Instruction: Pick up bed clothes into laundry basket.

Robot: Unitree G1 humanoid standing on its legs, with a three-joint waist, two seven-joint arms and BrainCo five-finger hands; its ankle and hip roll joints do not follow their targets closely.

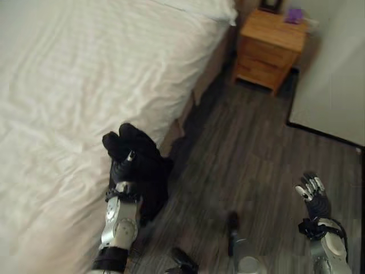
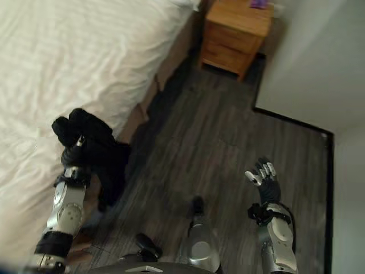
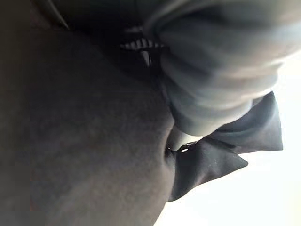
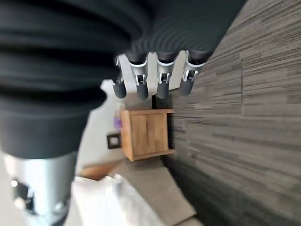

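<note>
Left eye view: the left hand point(image 1: 124, 165) is clutching black clothes point(image 1: 142, 157) at the bed's point(image 1: 63, 85) edge, cloth hanging toward the floor point(image 1: 239, 160). Right hand point(image 1: 311, 191) is hovering with relaxed, straight fingers. No writing is showing legibly on the nightstand point(image 1: 268, 45).

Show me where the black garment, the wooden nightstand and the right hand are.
black garment point(image 1: 142, 157): left eye view, its bunched middle.
wooden nightstand point(image 1: 268, 48): left eye view, its drawer front.
right hand point(image 2: 265, 181): right eye view, its palm.
</note>
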